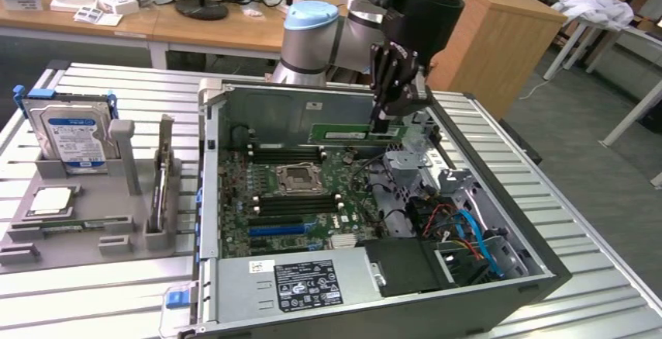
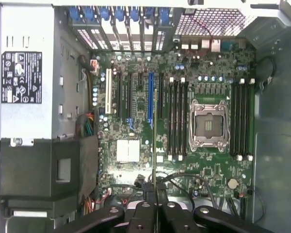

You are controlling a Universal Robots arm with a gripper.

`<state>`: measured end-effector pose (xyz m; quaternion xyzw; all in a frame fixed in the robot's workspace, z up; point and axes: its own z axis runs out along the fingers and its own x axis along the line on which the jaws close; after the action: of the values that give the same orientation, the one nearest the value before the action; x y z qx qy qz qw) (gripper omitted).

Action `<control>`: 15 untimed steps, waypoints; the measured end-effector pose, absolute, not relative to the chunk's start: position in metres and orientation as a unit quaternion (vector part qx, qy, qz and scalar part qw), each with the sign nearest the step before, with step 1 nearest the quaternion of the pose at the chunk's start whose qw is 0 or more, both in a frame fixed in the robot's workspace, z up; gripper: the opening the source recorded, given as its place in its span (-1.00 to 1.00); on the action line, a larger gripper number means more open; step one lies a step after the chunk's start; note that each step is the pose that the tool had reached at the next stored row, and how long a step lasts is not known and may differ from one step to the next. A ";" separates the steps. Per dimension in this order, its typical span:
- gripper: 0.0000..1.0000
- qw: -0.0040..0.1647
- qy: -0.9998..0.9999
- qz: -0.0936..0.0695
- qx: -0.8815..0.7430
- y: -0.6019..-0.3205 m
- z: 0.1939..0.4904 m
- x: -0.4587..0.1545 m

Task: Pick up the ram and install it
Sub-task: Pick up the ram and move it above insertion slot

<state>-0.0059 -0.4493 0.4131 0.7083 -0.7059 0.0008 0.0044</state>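
Note:
My gripper (image 1: pixel 380 124) hangs over the open computer case (image 1: pixel 497 199) and is shut on the right end of the ram (image 1: pixel 342 133), a long green stick with a white label strip. The stick is level, above the far part of the motherboard (image 1: pixel 310 191). In the wrist view the ram (image 2: pixel 155 145) appears edge-on as a thin line running out from between my black fingers (image 2: pixel 141 216), beside the blue slot (image 2: pixel 150 97). Black memory slots (image 2: pixel 177 119) lie either side of the processor socket (image 2: pixel 208 125).
A grey holder (image 1: pixel 124 238) at the exterior view's left carries a hard drive (image 1: pixel 73 133) and a silver processor chip (image 1: pixel 52 199). The power supply (image 1: pixel 294 285) fills the case's near end. Coloured cables (image 1: pixel 466 230) and a drive cage (image 1: pixel 414 164) crowd the case's right side.

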 end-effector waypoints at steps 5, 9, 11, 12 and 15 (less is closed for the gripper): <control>-0.76 0.004 -0.706 0.001 0.708 -0.449 0.413 -0.017; -0.76 0.004 -0.706 0.001 0.708 -0.449 0.413 -0.024; -0.76 0.004 -0.706 0.001 0.708 -0.449 0.413 -0.027; -0.76 0.004 -0.706 0.001 0.708 -0.449 0.413 -0.028; -0.76 0.004 -0.706 0.001 0.708 -0.449 0.413 -0.030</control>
<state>-0.0298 -0.4492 0.4129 0.7083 -0.7059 0.0008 0.0044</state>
